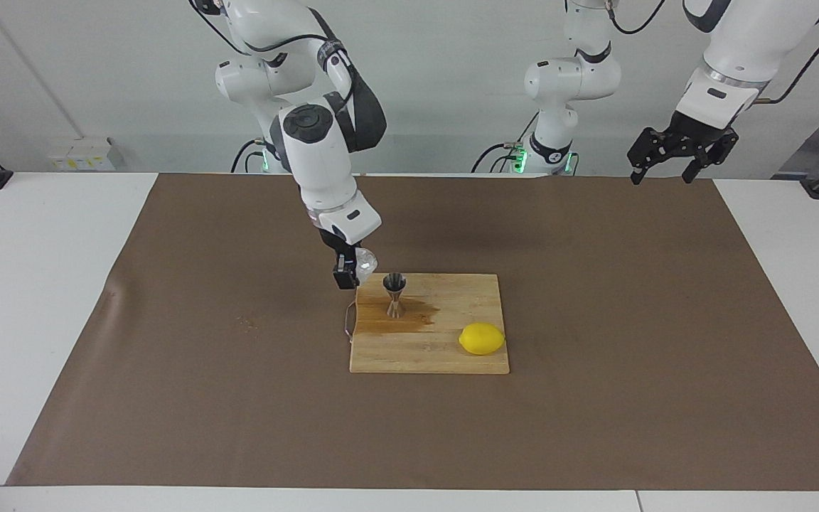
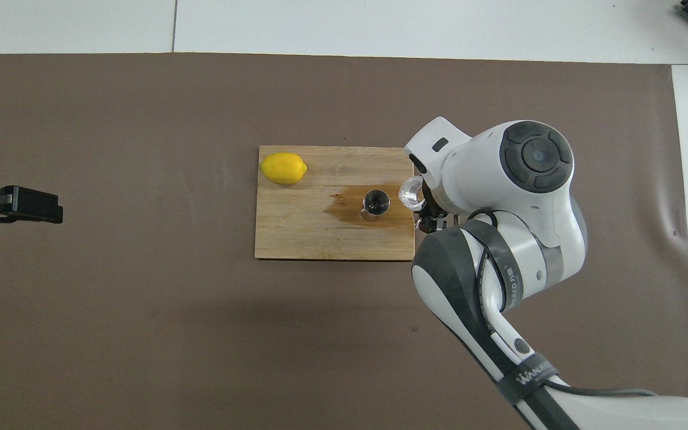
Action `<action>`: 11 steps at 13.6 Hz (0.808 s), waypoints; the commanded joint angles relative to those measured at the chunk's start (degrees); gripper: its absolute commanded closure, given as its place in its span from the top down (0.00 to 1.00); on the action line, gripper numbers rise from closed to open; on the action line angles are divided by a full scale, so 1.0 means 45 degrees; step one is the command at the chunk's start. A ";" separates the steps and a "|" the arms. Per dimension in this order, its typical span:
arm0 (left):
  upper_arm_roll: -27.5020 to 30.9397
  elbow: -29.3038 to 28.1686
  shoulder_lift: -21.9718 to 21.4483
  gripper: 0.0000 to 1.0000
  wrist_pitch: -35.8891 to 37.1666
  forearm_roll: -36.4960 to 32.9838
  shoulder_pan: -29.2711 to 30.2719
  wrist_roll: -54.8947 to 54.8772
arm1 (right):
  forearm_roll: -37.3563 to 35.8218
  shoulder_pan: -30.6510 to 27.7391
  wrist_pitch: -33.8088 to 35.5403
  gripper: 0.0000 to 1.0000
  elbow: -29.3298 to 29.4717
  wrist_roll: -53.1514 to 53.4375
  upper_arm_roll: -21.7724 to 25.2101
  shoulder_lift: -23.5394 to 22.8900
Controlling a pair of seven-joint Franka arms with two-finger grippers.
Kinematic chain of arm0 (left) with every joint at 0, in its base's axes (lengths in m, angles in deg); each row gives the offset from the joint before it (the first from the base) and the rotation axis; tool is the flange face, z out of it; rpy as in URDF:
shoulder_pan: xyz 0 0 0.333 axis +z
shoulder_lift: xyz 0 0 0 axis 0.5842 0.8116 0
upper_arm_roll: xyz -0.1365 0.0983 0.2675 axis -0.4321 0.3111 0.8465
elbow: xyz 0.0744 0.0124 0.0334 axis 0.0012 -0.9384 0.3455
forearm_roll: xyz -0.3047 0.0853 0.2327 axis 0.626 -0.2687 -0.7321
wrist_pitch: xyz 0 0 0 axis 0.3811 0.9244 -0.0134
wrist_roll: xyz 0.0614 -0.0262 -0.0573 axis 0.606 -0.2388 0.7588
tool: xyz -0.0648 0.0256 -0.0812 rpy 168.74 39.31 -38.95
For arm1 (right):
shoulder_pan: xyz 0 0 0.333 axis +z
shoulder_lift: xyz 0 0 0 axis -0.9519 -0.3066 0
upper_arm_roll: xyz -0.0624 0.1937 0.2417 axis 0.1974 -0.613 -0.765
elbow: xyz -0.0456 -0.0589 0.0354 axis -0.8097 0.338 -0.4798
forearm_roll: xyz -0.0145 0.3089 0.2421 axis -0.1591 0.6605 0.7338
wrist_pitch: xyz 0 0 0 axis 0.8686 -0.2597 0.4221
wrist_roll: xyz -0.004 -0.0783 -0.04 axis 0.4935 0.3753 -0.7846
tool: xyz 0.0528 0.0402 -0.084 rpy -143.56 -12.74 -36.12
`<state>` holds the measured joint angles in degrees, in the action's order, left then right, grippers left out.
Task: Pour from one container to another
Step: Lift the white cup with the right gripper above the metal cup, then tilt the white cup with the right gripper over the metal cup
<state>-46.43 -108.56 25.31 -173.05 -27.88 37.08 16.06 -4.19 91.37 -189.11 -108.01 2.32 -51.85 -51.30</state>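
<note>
Glass cup (image 1: 365, 264), small, clear and sparkly, sits clamped in the right gripper (image 1: 350, 270) just left of centre in the facing frame, raised over the wooden cutting board's (image 1: 445, 355) edge. From overhead the cup (image 2: 409, 192) shows at the gripper's tip, right of centre, just beside the metal jigger (image 2: 375, 202). That jigger (image 1: 394, 293) stands upright on a dark wet stain on the board. A lemon (image 1: 482, 338) lies at the board's lower right in the facing frame. Brown paper (image 1: 168, 398) covers the table. The left gripper (image 1: 680, 160) waits with jaws spread wide and empty at the upper right.
</note>
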 commanded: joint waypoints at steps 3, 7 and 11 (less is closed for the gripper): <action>-0.0098 -0.0303 -0.0330 1.00 0.0079 -0.0051 0.0231 -0.0168 | -0.1922 0.0493 -0.1238 0.22 -0.0093 0.0420 -0.0039 -0.0458; -0.0098 -0.0303 -0.0330 1.00 0.0079 -0.0051 0.0231 -0.0168 | -0.2292 0.0806 -0.1533 0.22 -0.0191 0.0439 -0.0039 -0.0517; -0.0098 -0.0303 -0.0330 1.00 0.0079 -0.0051 0.0231 -0.0168 | -0.3932 0.0904 -0.2370 0.22 -0.0405 0.0478 -0.0039 -0.0576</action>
<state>-46.43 -108.56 25.31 -173.04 -27.88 37.24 16.06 -18.49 95.36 -197.00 -108.66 3.25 -51.95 -54.14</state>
